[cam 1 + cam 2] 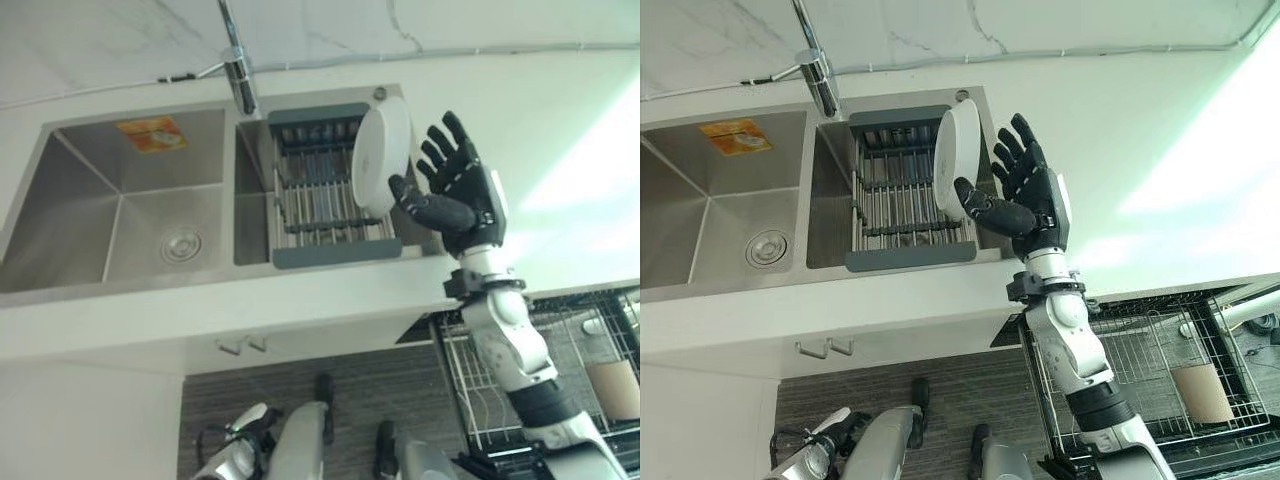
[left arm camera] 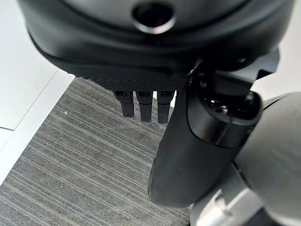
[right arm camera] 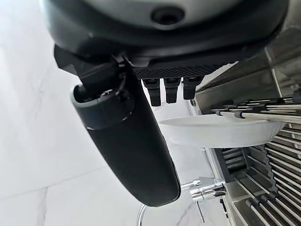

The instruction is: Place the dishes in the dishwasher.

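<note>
- Your right hand [image 1: 1035, 200] is raised over the right end of the sink, with its fingers [image 1: 1012, 160] spread and straight and its thumb [image 1: 985, 208] reaching toward the plate.
- The hand is not closed on anything; whether the thumb tip touches the plate's lower edge, you cannot tell from the head views.
- In the right wrist view the straight fingers [image 3: 171, 89] point at the plate, whose rim lies just past them.
- A white plate [image 1: 958, 158] stands on edge in the drying rack, leaning near upright, just beside your right hand on its left.
- The drying rack [image 1: 902, 200] has grey end pieces and metal bars, and it sits across the right basin of the steel sink [image 1: 730, 200].
- The left basin holds a round drain [image 1: 766, 248] and an orange sticker [image 1: 734, 136] on its back wall.
- A chrome faucet [image 1: 815, 70] rises from the steel rim at the back of the sink.
- Below the counter, to your right, the dishwasher's wire rack [image 1: 1140, 370] is pulled out; a tan cup [image 1: 1200, 392] lies in it.
- Your left hand [image 2: 141, 101] hangs low over the dark striped floor [image 2: 80, 160], fingers straight and holding nothing.
</note>
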You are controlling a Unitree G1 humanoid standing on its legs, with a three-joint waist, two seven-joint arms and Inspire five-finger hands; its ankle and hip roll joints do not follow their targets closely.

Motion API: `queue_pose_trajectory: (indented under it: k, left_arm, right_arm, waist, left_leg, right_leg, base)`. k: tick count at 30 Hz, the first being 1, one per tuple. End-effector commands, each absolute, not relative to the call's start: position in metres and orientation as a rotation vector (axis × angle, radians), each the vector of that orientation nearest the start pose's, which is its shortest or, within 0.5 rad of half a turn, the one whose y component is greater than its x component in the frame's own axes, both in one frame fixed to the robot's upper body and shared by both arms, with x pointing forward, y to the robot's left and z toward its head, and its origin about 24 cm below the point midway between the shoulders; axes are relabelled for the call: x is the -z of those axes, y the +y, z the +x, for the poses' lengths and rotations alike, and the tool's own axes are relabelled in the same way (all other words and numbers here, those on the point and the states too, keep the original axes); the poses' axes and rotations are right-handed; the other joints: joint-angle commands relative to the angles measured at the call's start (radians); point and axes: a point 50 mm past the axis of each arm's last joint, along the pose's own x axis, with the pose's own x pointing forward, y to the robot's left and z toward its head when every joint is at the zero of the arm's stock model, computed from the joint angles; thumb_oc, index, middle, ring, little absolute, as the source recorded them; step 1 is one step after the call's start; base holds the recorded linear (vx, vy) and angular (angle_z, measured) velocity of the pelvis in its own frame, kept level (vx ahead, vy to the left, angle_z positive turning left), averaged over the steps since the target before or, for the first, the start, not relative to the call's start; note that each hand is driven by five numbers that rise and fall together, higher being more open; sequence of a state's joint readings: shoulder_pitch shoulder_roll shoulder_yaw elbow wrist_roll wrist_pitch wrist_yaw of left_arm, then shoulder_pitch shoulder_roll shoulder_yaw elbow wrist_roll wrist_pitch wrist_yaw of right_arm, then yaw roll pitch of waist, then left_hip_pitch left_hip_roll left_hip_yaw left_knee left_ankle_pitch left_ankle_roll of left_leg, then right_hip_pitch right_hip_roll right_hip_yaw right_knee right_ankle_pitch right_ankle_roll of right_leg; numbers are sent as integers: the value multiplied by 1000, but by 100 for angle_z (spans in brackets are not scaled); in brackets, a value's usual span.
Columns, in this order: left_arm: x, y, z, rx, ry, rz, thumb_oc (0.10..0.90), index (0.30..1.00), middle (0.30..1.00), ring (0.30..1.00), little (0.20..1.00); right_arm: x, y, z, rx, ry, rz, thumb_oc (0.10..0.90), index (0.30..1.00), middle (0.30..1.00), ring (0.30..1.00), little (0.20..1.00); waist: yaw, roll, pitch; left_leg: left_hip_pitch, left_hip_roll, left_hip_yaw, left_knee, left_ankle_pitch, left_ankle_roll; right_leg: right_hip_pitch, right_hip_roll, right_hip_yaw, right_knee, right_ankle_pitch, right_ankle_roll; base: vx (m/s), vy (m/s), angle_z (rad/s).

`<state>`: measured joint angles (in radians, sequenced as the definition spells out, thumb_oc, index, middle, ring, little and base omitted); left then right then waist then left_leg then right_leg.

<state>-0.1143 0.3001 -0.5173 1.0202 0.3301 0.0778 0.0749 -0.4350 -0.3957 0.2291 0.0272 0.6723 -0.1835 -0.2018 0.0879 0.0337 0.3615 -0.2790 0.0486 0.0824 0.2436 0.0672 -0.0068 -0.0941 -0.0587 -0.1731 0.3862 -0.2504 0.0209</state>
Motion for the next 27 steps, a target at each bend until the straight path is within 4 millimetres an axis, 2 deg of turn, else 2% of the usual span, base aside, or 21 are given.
queue_pose_trajectory:
  k: [1, 11, 16, 22, 23, 24, 25, 27]
  left_arm:
    - [140, 195, 155, 439, 894, 933, 800, 900, 900, 900, 900]
    - [139, 197, 156, 431, 879, 947, 800, 900, 900, 900, 900]
    - [138, 198, 157, 435, 867, 959, 800, 900, 900, 900, 900]
    - [138, 198, 157, 439, 862, 959, 800, 900, 900, 900, 900]
    - [138, 198, 157, 441, 862, 961, 800, 900, 900, 900, 900]
    - [138, 198, 157, 442, 862, 961, 800, 900, 900, 900, 900]
    - [138, 198, 157, 443, 860, 964, 800, 900, 900, 900, 900]
    - [137, 197, 158, 445, 856, 970, 800, 900, 900, 900, 900]
  right_arm:
    - [-223, -148, 308, -196, -669, 349, 800, 900, 900, 900, 900]
    - [-220, -145, 315, -152, -618, 379, 800, 900, 900, 900, 900]
    - [-213, -139, 323, -163, -568, 402, 800, 900, 900, 900, 900]
    - [-216, -136, 328, -159, -552, 392, 800, 900, 900, 900, 900]
    - [-214, -136, 330, -150, -541, 384, 593, 589, 589, 589, 589]
    - [-213, -135, 331, -141, -529, 373, 554, 531, 531, 531, 531]
    - [-212, -136, 332, -131, -516, 360, 471, 406, 406, 406, 406]
    - [-210, -136, 335, -123, -489, 345, 463, 394, 394, 394, 394]
  waist:
    - [3, 1, -47]
    - [16, 4, -41]
    - [29, 9, -40]
    - [40, 8, -40]
    - [42, 8, -41]
    - [42, 8, -42]
    - [44, 7, -43]
    - [46, 7, -42]
  left_leg:
    - [-78, 52, -27, 56, -66, -90]
    - [-84, 43, -30, 56, -71, -87]
    - [-86, 37, -33, 56, -72, -85]
    - [-85, 33, -35, 56, -73, -85]
    - [-84, 33, -35, 56, -74, -85]
    - [-84, 33, -36, 56, -73, -85]
    - [-84, 33, -36, 56, -74, -85]
    - [-84, 33, -35, 56, -73, -85]
  right_leg:
    - [63, -9, -35, -86, 24, 57]
    - [64, -17, -47, -86, 21, 58]
    - [65, -26, -58, -86, 22, 60]
    - [69, -28, -68, -86, 22, 60]
    - [70, -28, -70, -86, 22, 60]
    - [71, -28, -70, -86, 22, 60]
    - [72, -27, -71, -86, 21, 59]
    - [72, -26, -73, -86, 21, 59]
  base:
    - [23, 13, 8]
    - [2, 2, 1]
    - [1, 15, 10]
    - [-4, 4, 7]
    - [0, 0, 0]
    - [0, 0, 0]
    - [0, 0, 0]
    - [0, 0, 0]
